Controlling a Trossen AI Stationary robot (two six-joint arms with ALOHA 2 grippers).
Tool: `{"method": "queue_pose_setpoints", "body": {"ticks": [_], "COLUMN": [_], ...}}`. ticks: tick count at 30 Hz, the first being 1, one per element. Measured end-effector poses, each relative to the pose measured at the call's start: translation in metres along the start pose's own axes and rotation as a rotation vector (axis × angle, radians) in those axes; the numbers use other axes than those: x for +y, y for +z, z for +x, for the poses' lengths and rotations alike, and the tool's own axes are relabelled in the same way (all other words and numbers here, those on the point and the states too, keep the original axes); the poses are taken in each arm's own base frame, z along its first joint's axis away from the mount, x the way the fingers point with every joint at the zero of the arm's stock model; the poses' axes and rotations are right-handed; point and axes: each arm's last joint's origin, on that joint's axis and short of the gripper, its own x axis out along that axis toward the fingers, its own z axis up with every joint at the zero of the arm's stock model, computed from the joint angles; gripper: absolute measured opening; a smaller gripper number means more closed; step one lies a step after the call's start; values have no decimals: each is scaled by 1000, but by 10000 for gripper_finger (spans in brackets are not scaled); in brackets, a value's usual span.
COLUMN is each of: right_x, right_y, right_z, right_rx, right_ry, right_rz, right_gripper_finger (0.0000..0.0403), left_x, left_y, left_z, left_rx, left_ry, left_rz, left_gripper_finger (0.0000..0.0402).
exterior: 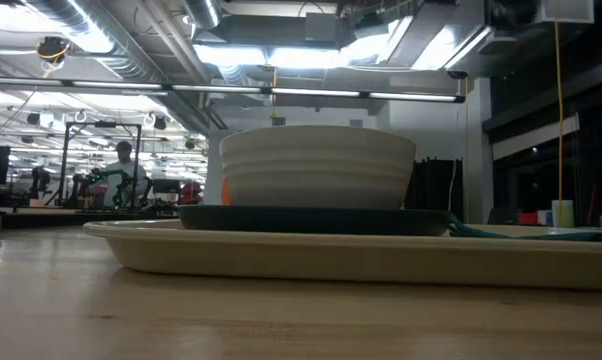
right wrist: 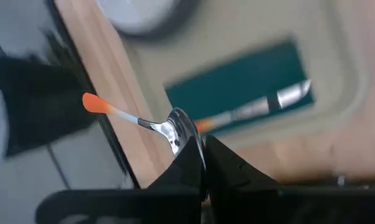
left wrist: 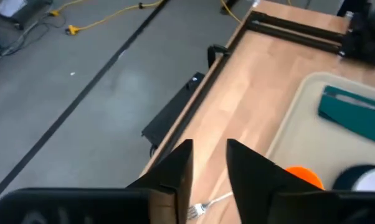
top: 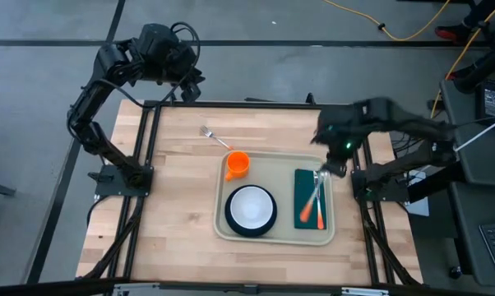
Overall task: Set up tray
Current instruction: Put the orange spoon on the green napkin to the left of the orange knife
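Observation:
The cream tray (top: 277, 171) lies mid-table; it also shows in the low view (exterior: 331, 256). On it stand an orange cup (top: 237, 164) and a white bowl (top: 251, 205) on a dark teal plate (exterior: 311, 219). A dark green napkin (top: 305, 202) lies on it, with an orange-handled knife (right wrist: 256, 109) on top. My right gripper (top: 334, 168) is over the napkin's far end, shut on a spoon (right wrist: 144, 120) with an orange-tipped handle. My left gripper (left wrist: 209, 168) is open and empty, raised above the table's far left corner. A fork (top: 210, 136) lies on the wood. My right gripper pinches the spoon by its bowl end (right wrist: 178, 129) between its two fingers, coming from above. The handle (right wrist: 113, 111) sticks out sideways from the fingers toward the table's near edge, over the napkin. Whether the handle's orange tip rests on anything, I cannot tell.
The fork on the bare wood lies beyond the tray's far left corner and also shows in the left wrist view (left wrist: 203, 208). A black frame (top: 231, 104) runs along the table's edges. Bare wood lies left of the tray.

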Motion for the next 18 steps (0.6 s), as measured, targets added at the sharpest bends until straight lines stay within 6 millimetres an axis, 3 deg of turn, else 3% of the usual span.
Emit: {"method": "queue_pose_setpoints", "body": {"ticks": [5,9,13,18], "right_x": [-17,-33,-37,-36], "right_y": [-5,-7,3,29], "right_z": [67,105,124,135], "right_rx": [286,456,534,532], "right_ry": [-20,-41,-38,-53], "right_rz": [1,-93,-206,-380], "right_gripper_finger": [8,8,8,8], "left_x": [0,0,0,1], "left_y": [-1,-1,0,0], "left_z": [-5,-5,-5,-5], "left_rx": [-9,-18,-19,-18], "left_ry": [-4,2,3,49], "left_rz": [28,4,-33,-89], "left_gripper_finger": [90,90,90,90]}}
